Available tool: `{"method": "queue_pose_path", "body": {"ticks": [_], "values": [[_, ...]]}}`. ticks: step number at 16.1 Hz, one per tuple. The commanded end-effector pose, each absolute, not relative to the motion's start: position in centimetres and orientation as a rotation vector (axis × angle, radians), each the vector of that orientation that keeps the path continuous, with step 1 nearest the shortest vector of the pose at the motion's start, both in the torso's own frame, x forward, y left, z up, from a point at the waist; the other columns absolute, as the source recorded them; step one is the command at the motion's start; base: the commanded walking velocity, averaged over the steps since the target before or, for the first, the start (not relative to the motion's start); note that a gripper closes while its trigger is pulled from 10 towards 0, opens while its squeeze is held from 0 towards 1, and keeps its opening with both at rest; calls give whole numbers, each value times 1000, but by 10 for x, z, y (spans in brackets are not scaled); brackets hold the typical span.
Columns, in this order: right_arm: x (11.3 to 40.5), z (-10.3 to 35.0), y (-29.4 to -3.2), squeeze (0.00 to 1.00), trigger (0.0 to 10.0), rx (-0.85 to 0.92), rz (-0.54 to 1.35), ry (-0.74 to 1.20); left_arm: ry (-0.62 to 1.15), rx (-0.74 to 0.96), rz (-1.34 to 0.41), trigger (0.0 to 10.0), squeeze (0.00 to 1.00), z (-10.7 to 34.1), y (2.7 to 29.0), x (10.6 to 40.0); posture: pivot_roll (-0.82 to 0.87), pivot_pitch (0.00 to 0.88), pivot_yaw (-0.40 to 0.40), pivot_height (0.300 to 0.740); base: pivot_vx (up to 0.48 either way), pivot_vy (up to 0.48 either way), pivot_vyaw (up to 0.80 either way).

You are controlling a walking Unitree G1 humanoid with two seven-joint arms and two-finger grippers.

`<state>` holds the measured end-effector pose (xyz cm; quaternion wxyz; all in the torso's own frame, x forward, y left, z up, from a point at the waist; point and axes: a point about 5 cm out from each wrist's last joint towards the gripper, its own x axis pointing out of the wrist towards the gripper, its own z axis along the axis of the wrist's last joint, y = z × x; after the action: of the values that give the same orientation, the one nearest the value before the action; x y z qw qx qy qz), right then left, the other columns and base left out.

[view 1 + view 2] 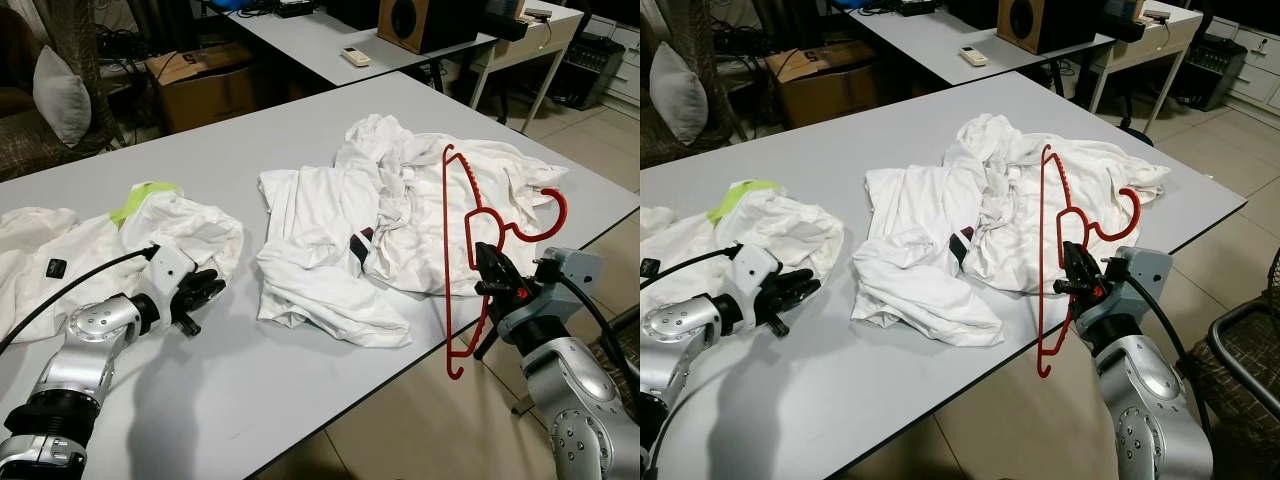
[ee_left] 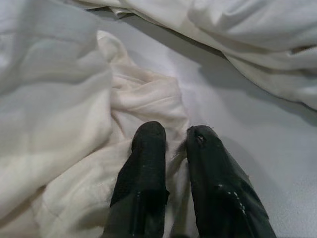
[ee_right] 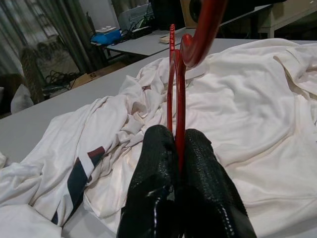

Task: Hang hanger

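Observation:
A red plastic hanger [image 1: 463, 250] stands nearly upright over the table's right front edge, its hook [image 1: 553, 215] pointing right. My right gripper [image 1: 492, 276] is shut on the hanger's neck; in the right wrist view the red bar [image 3: 177, 99] rises from between the fingers [image 3: 153, 168]. A heap of white shirts [image 1: 370, 230] lies just left of the hanger. My left gripper [image 1: 205, 288] rests on the table at the edge of a white garment with a yellow-green collar [image 1: 185, 225]. Its fingers [image 2: 146, 163] are slightly apart, with no fold of that cloth [image 2: 138, 104] held between them.
The grey table [image 1: 300, 380] drops off at its front edge close to both arms. Behind it are a cardboard box [image 1: 205, 85], a second table [image 1: 320, 40] with a remote and a speaker, and a cushion [image 1: 60, 95]. A dark chair [image 1: 1245, 350] stands to the right.

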<state>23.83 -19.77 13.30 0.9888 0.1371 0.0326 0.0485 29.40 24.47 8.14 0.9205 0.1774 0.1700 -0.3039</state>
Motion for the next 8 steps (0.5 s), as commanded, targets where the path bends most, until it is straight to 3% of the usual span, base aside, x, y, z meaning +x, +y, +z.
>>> {"method": "queue_pose_path", "body": {"ticks": [1,4,8], "values": [[239,137,-197,0,10000,264,109,47,353,427,-627,0,0,82,246,295,-177,0,43,740,0,0,0],[239,137,-197,0,10000,261,105,43,225,488,-600,0,0,96,244,301,-178,0,44,740,0,0,0],[240,139,-200,0,10000,264,90,31,-36,412,-618,0,0,131,231,306,-175,0,41,740,0,0,0]]}}
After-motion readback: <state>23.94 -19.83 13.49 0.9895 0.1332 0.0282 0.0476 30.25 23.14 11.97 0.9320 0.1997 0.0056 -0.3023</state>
